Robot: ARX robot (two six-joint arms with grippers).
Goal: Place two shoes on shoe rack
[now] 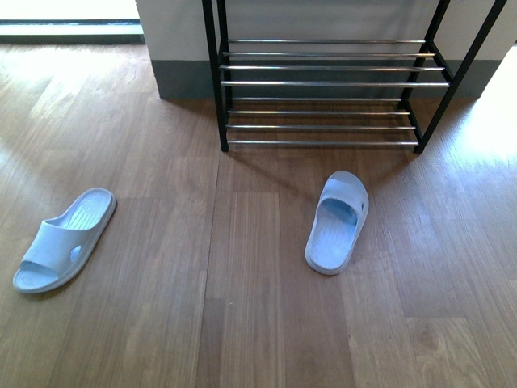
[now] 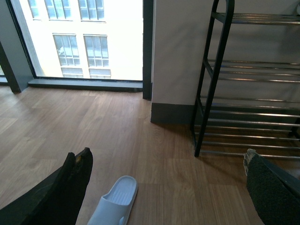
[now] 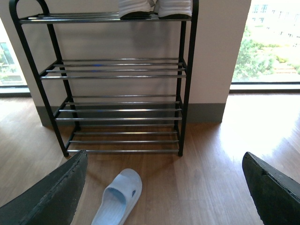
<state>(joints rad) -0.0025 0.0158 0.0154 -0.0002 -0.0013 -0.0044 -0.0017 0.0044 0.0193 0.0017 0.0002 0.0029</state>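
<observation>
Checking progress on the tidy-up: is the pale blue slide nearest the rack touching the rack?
Apart. The front view shows bare wood floor between the slide and the shoe rack.

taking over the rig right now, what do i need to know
Left pincer: open, empty.
Right pincer: open, empty, facing the shoe rack.
Left slide: flat on the floor, well left of the rack.
Right slide: on the floor just in front of the rack, toe toward it.
Done: neither slide is on the rack yet. White-soled shoes sit on its top tier; the lower tiers are bare.
Left to do: lift each slide onto a tier.
</observation>
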